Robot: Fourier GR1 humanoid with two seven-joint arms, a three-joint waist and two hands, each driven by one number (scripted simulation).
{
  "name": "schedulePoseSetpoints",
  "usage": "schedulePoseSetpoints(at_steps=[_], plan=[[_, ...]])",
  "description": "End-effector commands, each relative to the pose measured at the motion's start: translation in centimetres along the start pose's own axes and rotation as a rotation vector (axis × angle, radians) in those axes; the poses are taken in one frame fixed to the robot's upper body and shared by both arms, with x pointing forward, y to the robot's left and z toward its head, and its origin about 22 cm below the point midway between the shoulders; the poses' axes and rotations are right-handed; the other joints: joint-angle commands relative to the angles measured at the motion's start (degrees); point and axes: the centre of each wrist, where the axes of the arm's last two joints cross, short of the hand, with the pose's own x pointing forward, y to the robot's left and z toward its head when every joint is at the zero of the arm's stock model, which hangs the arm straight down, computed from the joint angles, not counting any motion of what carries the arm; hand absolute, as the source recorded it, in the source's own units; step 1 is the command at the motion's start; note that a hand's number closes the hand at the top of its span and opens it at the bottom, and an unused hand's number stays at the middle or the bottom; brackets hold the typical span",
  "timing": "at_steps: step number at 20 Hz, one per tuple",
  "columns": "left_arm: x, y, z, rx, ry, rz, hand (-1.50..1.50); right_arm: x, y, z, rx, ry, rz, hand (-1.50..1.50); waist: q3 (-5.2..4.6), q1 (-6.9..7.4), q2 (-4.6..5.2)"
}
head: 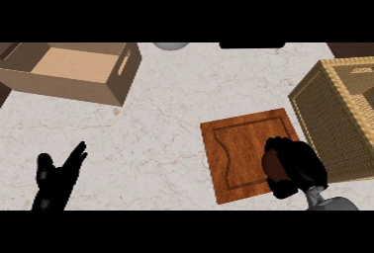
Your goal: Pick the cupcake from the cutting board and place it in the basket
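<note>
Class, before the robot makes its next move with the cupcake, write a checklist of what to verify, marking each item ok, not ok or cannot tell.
1. Right hand over the cutting board: ok.
2. Its fingers curled as if round something: ok.
3. Cupcake actually in the grip: cannot tell, the hand hides it.
4. Basket beside the board, at the hand's right: ok.
5. Basket's opening free: cannot tell, it is cut off by the edge.
6. Left hand open, resting at lower left, out of the way: ok.
</note>
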Motion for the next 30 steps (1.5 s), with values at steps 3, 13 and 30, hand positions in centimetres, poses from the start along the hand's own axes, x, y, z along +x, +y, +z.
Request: schedulePoseSetpoints(at_steps=[3,13,30], plan=[[-1.9,-0.4,-0.4,0.031,0.041,0.016,0.0,4.2,1.8,9.8,-0.078,-0.107,-0.065,1.5,0.22,-1.85,0.7],[-1.5,1.0,0.7,0.005,0.034,0.018,0.0,4.5,-8.2,16.3,-0.55,-0.21,-0.777,1.5,0.34,-1.1,0.86],[-1.0,0.7,0.4,-0.012,0.028,0.004,0.0,-0.7,-17.8,15.8,-0.747,0.059,-0.785,1.5,0.21,0.75,1.09]])
